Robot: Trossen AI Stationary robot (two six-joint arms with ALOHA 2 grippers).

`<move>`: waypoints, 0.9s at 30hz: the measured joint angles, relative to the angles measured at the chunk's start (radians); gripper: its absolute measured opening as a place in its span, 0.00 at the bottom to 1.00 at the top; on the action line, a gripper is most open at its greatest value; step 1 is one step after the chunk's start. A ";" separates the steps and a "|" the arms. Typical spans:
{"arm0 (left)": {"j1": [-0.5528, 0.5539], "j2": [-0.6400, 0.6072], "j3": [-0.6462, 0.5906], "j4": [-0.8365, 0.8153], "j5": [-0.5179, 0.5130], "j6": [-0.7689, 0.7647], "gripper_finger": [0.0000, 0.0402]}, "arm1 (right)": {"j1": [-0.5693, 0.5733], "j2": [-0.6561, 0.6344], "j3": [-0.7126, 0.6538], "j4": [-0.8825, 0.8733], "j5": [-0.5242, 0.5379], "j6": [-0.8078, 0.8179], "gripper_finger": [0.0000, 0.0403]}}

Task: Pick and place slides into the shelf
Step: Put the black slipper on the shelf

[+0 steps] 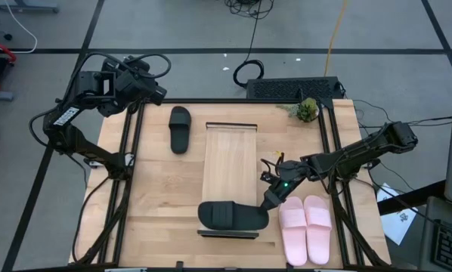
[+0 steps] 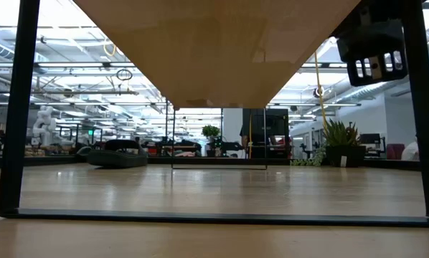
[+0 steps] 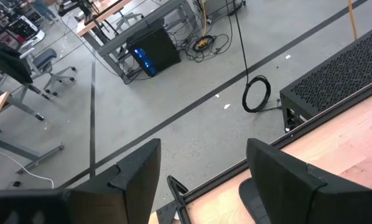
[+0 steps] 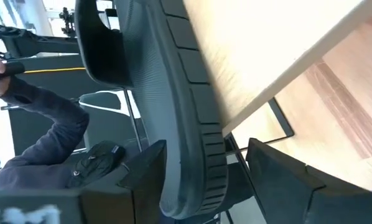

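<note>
One black slide [image 1: 230, 215] lies crosswise on the near end of the light-wood shelf [image 1: 230, 166], its right end overhanging the shelf's edge. My right gripper [image 1: 270, 200] is open at that end; in the right wrist view the fingers stand on either side of the slide's sole end [image 4: 198, 180]. The second black slide [image 1: 179, 128] lies flat on the table left of the shelf. The pink pair [image 1: 305, 225] sits side by side on the table right of the shelf's near end. My left gripper [image 1: 156, 92] is open, raised above the table's far left corner. My right gripper has the overhanging sole end of the black slide [image 4: 201, 155] between its open fingers, coming from the table's right. A gap shows at one finger [image 4: 279, 180]. Whether the other finger [image 4: 145, 177] touches the sole I cannot tell. The slide rests on the shelf.
A small potted plant [image 1: 307, 110] stands at the table's far right. A black perforated box [image 1: 294, 88] sits just beyond the far edge. Black rails [image 1: 131, 174] run along the table's left and right sides. A person in a dark sleeve [image 4: 43, 137] shows past the near edge.
</note>
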 joint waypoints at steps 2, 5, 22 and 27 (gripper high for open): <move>0.000 0.000 0.000 0.000 0.000 0.000 0.60 | 0.000 0.000 0.000 -0.001 0.002 -0.003 0.57; 0.000 0.000 0.000 0.000 0.000 0.000 0.60 | 0.000 0.000 0.000 0.000 0.002 -0.003 0.59; 0.000 0.000 0.000 0.000 0.000 0.008 0.60 | -0.003 0.000 0.000 -0.012 -0.007 -0.002 0.61; 0.000 0.000 0.000 0.000 0.000 0.015 0.60 | -0.009 0.000 0.000 -0.011 -0.008 -0.003 0.61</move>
